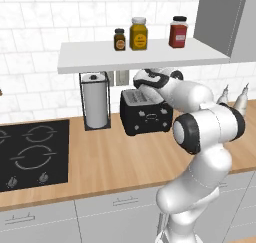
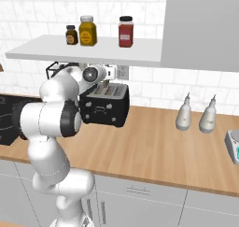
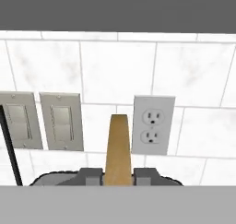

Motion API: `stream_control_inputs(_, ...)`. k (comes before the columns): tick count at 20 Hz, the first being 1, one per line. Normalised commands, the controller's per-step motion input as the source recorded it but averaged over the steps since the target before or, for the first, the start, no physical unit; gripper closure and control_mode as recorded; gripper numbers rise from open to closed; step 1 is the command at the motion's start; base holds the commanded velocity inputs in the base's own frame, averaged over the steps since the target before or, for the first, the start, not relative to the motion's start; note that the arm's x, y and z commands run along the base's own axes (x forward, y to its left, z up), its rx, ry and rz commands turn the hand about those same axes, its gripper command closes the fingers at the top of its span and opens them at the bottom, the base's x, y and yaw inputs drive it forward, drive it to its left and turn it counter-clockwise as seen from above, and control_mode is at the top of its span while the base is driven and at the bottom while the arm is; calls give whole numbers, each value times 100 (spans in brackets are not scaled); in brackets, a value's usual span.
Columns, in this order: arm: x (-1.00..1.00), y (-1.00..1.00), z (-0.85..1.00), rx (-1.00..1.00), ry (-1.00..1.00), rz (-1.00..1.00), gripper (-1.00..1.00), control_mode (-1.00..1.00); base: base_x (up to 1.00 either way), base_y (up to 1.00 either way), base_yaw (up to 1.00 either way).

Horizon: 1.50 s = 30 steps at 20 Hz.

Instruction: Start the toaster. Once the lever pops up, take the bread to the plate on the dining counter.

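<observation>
Bread (image 3: 117,149) stands on edge between my two fingertips (image 3: 90,176), its tan slice rising up the middle of the hand view, and my gripper (image 3: 118,177) is clamped on it just above the toaster (image 1: 146,112). That toaster sits on the worktop (image 1: 115,157) against the tiled wall, beside the paper towel holder (image 1: 95,101) and under the shelf (image 1: 135,57).

Slip is the chief worry, I judge: I hold only the broad faces of the slice low down, so a quick lift or a swing could tip it out or twist it in the pads. If it catches a slot edge on the way up, it could drag the toaster or drop back in. The shelf hangs close over my wrist, so a straight pull upward risks a knock; coming out toward me looks safer. The plate and the dining counter lie somewhere beyond these views, so a long carry follows, and any jolt while the base drives could shake the slice loose.

Jars (image 1: 138,34) on the shelf carry labels, but nothing on them can be read. Outlet (image 3: 152,125) and switches (image 3: 61,120) are blank.
</observation>
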Motion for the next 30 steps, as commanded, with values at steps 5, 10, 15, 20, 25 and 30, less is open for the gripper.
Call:
stream_control_inputs(5,-81,-11,27,0,-15,0,100,-100,0,0,0)
stream_control_inputs(10,-100,-21,42,0,7,0,100,-100,0,0,0)
stream_control_inputs(15,-100,-2,81,0,17,0,100,-100,0,0,0)
stream_control_inputs(20,-100,0,89,-3,19,0,100,-100,0,0,0)
stream_control_inputs(25,-100,0,82,-5,21,0,100,-100,0,0,0)
stream_control_inputs(30,-100,-2,76,-3,28,0,100,-100,0,0,0)
